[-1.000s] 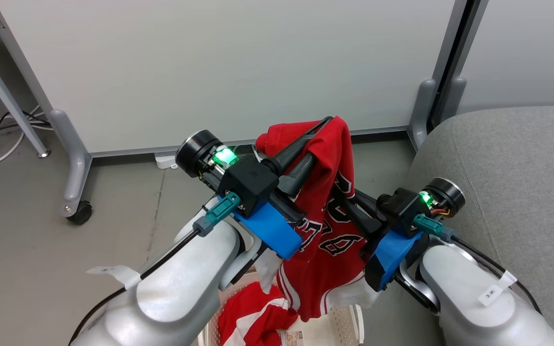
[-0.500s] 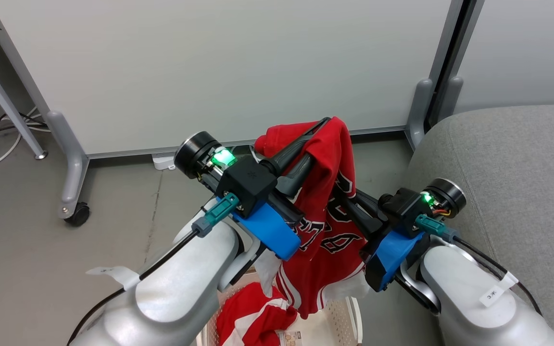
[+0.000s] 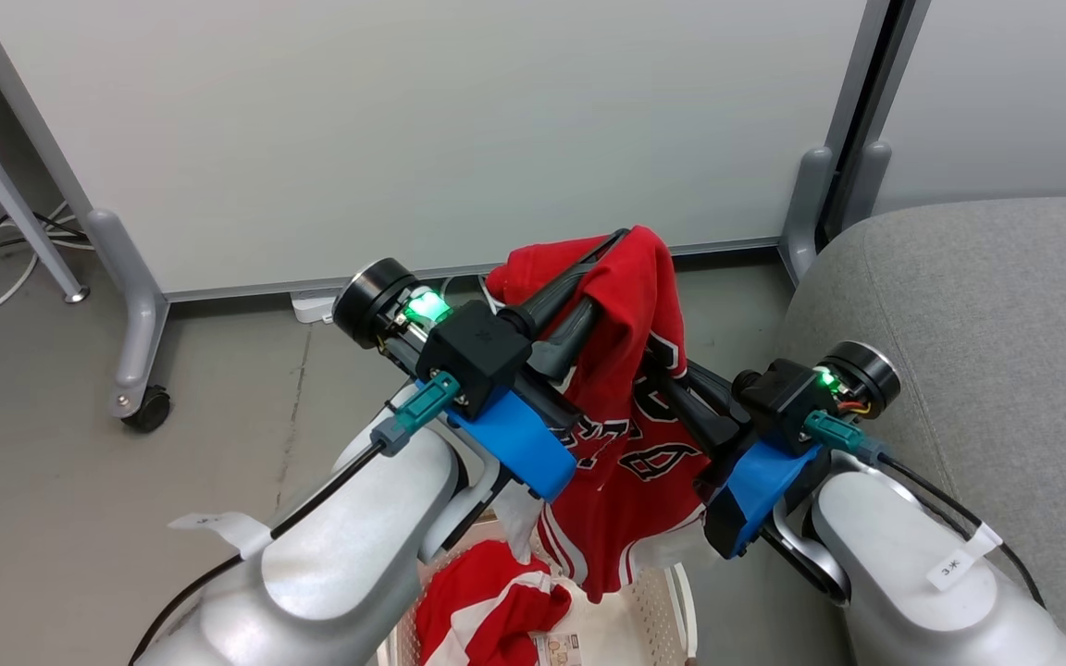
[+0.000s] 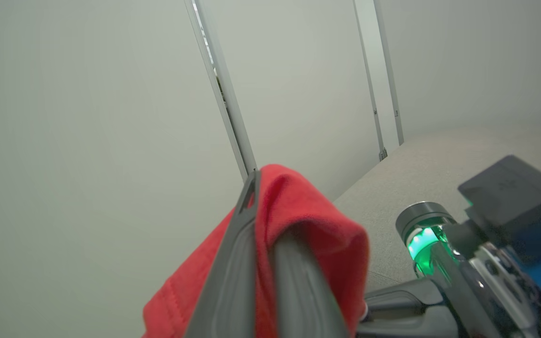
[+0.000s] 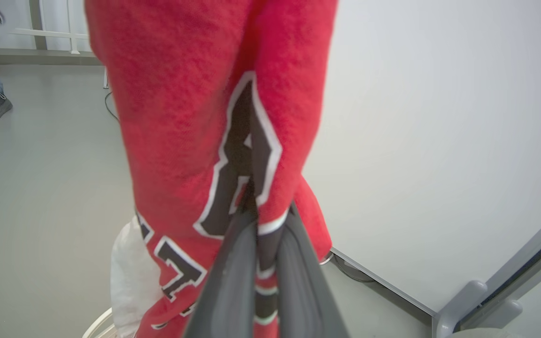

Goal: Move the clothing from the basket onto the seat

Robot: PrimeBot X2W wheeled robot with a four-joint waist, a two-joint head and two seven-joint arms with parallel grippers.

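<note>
Our left tool (image 3: 624, 239) and right tool (image 5: 266, 219) both clamp the jersey (image 3: 630, 481) over the basket (image 3: 667, 615); the seat (image 3: 986, 305) lies right, nearest the right tool.

Bright, even diffuse light; shadows soft. Head view sharp. Wrist views softer: fingers (image 4: 233, 281) out of focus at 6 o'clock, partition frame (image 4: 226, 103) slightly bowed.

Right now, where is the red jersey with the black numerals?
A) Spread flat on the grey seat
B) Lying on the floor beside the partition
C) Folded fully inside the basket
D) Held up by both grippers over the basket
D: the left gripper and the right gripper are both shut on the jersey, and its hem hangs over the basket.
</note>
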